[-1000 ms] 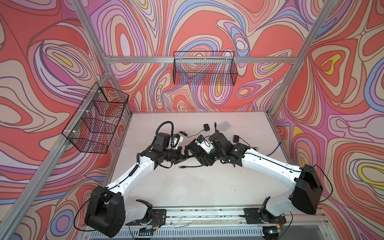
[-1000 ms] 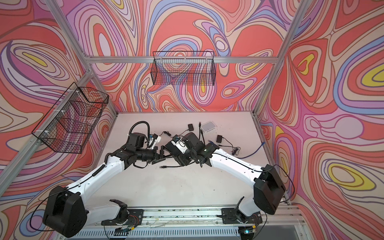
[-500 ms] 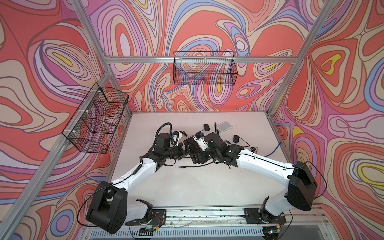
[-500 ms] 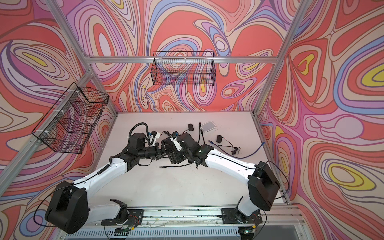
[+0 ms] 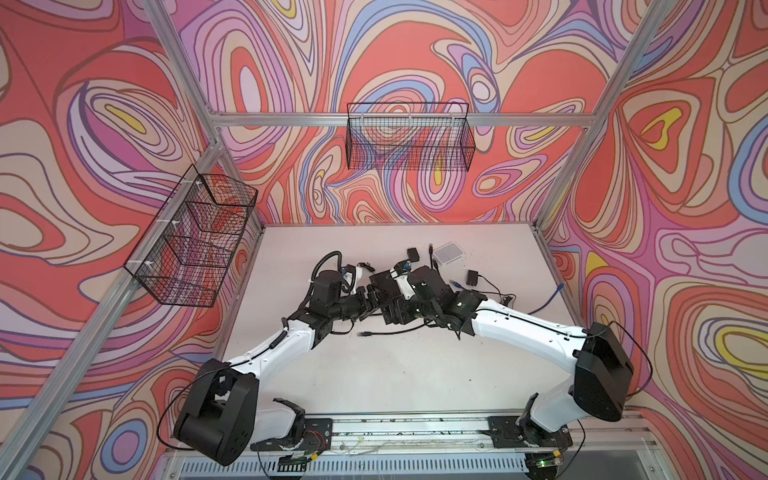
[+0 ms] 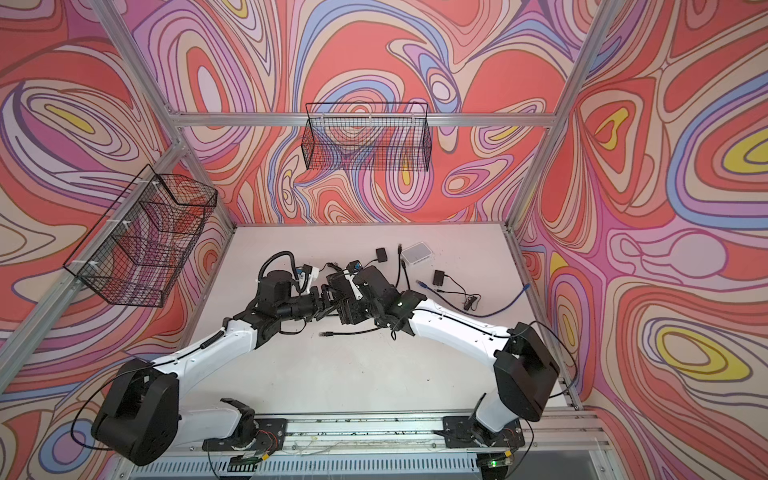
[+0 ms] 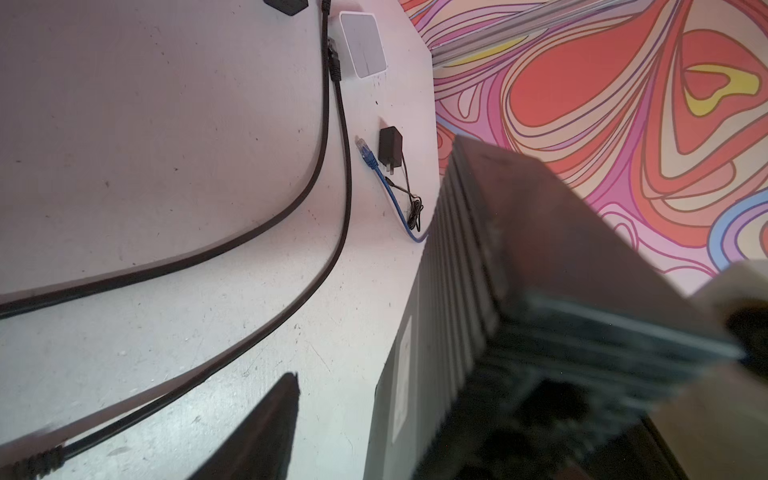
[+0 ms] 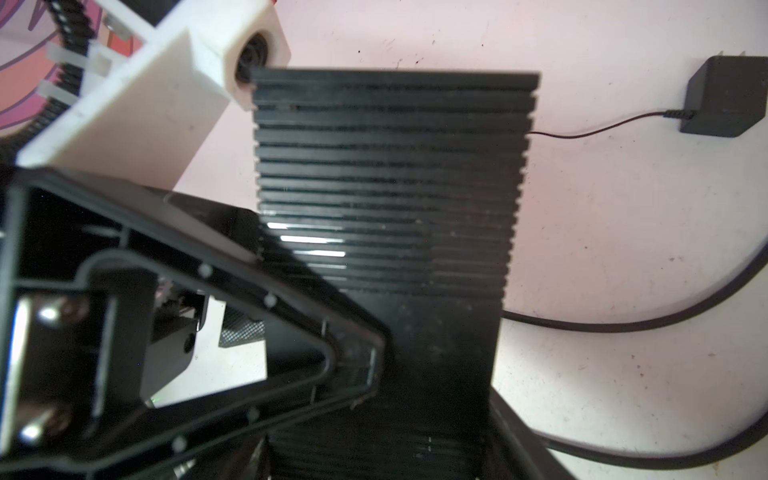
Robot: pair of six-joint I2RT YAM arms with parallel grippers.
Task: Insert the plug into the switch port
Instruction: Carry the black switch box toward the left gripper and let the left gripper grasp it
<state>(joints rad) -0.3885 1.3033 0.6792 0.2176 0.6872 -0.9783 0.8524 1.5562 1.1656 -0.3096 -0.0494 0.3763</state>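
1. The black ribbed metal switch box (image 5: 384, 284) sits between both arms near the middle of the table (image 5: 374, 395). If the left gripper (image 5: 374, 301) bites off-centre on the ribs, it could twist the box out of the right gripper (image 5: 401, 309).
2. The two grippers are crowded together. The left finger frame lies against the box's side just beside the right fingers, so a small misjudged move could knock them together.
3. The black cable plug (image 5: 363, 333) lies loose on the table just in front of the grippers, and neither holds it. One arm must let go to fetch it, and the box may tilt then. No port shows.
4. Left jaws: part open, straddling the box's end. One finger (image 7: 257, 428) stands apart from it with bare table between, so there is no grip yet.
5. Right jaws: clamped wide on the box.
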